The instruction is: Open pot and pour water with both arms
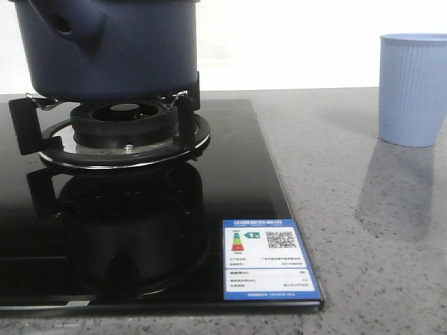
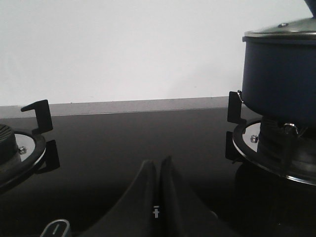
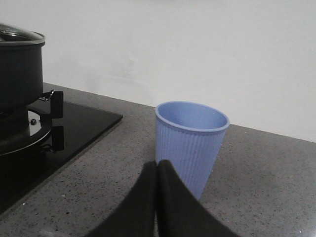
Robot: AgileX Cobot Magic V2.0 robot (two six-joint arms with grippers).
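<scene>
Navy matte pot (image 1: 108, 49) sits on the burner grate (image 1: 105, 115), upper left of front view; likely heavy and rigid. Left wrist view: left gripper (image 2: 159, 170) closed, empty; glass lid (image 2: 284, 30) on, fragile, knob cropped. Right wrist view: right gripper (image 3: 157, 173) closed, empty, near ribbed cup (image 3: 191, 143).

The bench (image 1: 363, 230) is a grey speckled stone-like surface running back to a white wall. Two items rest directly on it. A black glass hob (image 1: 140, 237) lies flat on the left portion, its front right corner carrying a blue-and-white energy label (image 1: 269, 259). A light blue ribbed cup (image 1: 412, 89) stands upright on the right portion, well apart from the hob edge, open end up. The cup casts a shadow toward the front edge of the bench.
</scene>
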